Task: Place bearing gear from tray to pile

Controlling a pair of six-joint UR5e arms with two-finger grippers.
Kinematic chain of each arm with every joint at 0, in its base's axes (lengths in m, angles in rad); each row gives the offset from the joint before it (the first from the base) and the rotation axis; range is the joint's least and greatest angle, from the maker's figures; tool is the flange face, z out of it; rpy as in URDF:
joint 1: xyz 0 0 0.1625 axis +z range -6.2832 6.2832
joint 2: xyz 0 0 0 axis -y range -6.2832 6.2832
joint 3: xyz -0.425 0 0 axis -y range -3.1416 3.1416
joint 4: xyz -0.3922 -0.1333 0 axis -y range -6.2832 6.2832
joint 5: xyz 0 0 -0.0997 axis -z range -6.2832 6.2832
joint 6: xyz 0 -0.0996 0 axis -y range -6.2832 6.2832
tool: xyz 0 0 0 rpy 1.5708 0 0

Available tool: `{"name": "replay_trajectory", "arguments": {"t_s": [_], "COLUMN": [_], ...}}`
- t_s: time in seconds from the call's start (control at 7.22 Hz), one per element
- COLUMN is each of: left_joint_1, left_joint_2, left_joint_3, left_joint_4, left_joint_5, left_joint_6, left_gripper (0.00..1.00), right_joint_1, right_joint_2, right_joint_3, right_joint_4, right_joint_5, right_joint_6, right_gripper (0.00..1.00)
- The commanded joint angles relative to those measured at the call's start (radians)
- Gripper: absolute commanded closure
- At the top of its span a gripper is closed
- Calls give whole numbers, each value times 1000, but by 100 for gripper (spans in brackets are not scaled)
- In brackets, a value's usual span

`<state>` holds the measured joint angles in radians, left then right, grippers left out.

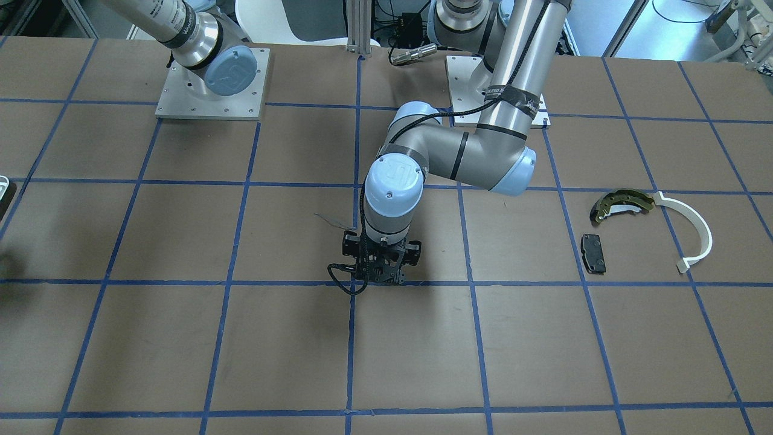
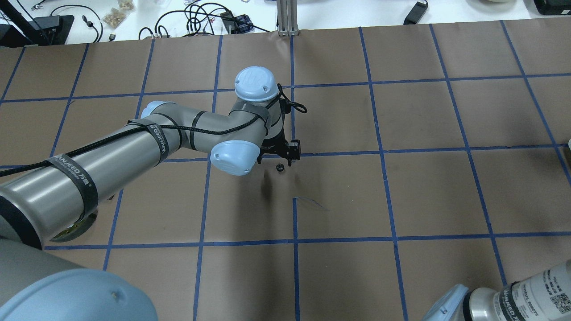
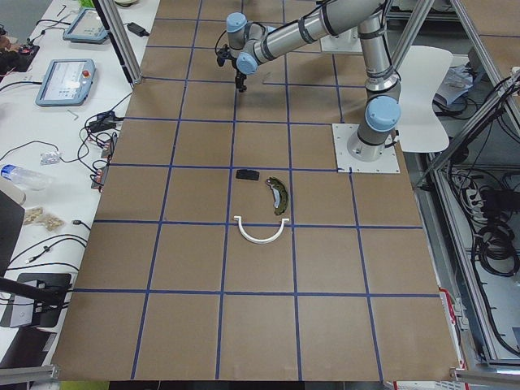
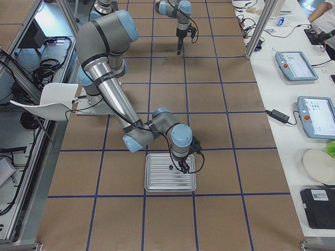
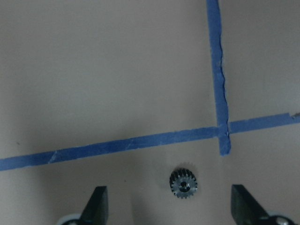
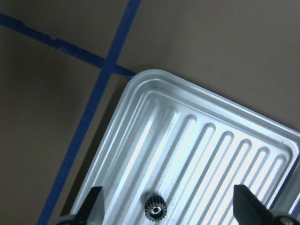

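Observation:
A small dark bearing gear lies on the brown table between the open fingers of my left gripper. It also shows in the overhead view, just below that gripper. A second gear lies in the silver ribbed tray, between the open fingers of my right gripper, which hovers over the tray. The pile lies apart from both: an olive-gold brake shoe, a white curved strip and a black pad.
Blue tape lines grid the brown table. The arm base plates stand at the robot's edge. Tablets and cables lie on the side bench. A corner of the tray shows at the front view's left edge.

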<state>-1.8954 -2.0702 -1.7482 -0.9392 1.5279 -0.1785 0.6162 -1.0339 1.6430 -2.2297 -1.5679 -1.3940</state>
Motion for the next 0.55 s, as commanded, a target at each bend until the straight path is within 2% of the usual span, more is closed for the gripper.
{"name": "replay_trajectory", "arguments": {"t_s": [0.0, 0.28, 0.42], "left_joint_1": [-7, -7, -7], "left_joint_2": [-21, -33, -37], "left_joint_3": [1, 7, 24], "left_joint_4": [0, 0, 2], "left_joint_5": [0, 0, -2], "left_joint_6": [4, 4, 5], "left_gripper": [17, 28, 38], "right_joint_1": [-9, -10, -10], "right_joint_2": [23, 20, 18], "right_joint_3": [6, 35, 40], "right_joint_4": [-22, -28, -30], "right_joint_5": [-32, -34, -34], "right_joint_6": [-42, -39, -37], "right_gripper": [15, 21, 24]}}
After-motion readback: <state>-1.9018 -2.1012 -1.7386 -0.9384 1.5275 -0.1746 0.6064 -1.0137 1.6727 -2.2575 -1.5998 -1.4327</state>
